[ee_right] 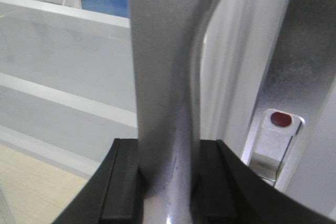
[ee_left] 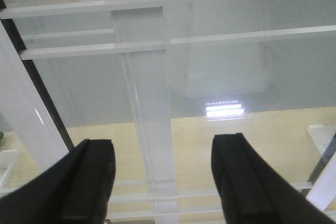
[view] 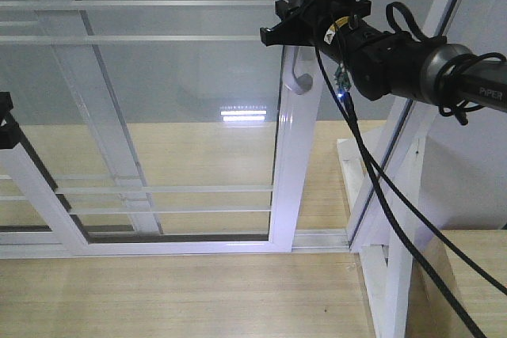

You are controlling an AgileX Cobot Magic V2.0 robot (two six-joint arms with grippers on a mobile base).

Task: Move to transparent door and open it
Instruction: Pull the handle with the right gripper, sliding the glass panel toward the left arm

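Observation:
The transparent door (view: 158, 108) fills the left and middle of the front view: clear glass, thin white bars, white frame. Its curved silver-white handle (view: 299, 77) sits on the right upright (view: 295, 172). My right gripper (view: 305, 29) is shut on the lower part of the handle. In the right wrist view the handle (ee_right: 163, 77) runs up between the two black fingers (ee_right: 123, 182), which press on both its sides. My left gripper (ee_left: 165, 182) is open and empty, facing the glass and a white upright (ee_left: 149, 103) behind it. Only a black piece of it (view: 5, 120) shows at the front view's left edge.
A slanted white frame post (view: 444, 45) stands right of the door. A white wooden stand (view: 396, 275) is at the lower right. The door's floor track (view: 174, 247) runs along the wooden floor. A latch with a red dot (ee_right: 281, 119) is beside the handle.

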